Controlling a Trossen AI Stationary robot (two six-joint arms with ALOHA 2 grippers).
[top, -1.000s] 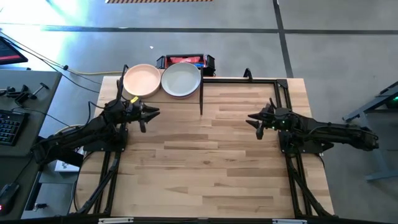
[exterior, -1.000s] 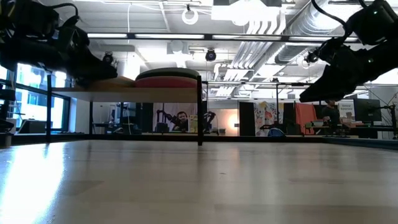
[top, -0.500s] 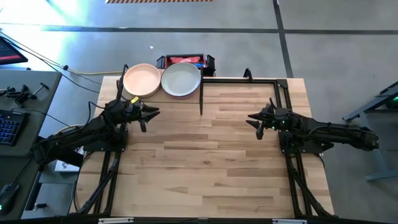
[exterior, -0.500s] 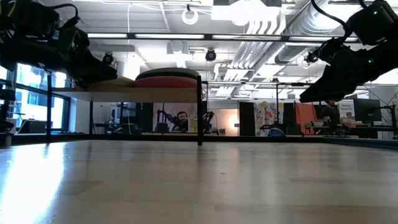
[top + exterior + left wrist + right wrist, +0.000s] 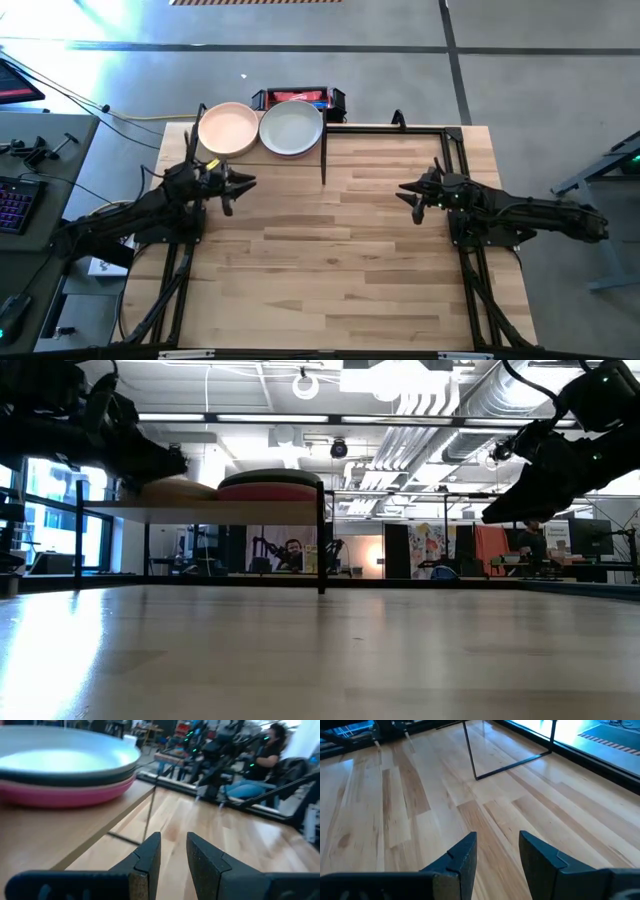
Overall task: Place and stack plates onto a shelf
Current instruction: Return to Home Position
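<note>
Plate stacks (image 5: 259, 129) sit on the shelf (image 5: 55, 832); left gripper (image 5: 237, 183), fingers slightly apart and empty, hangs just beside the shelf's front edge and could clip it backing off, jolting the stacks; right gripper (image 5: 408, 190), apart and empty, is well clear.

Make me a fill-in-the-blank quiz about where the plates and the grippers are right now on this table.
1. The plates sit on the shelf in ___ stacks.
2. The pink plate lies at the ___ of its stack.
3. The right gripper hangs over the tabletop, holding ___.
4. The shelf is on the ___ arm's side of the table.
Missing words: two; bottom; nothing; left.
</note>
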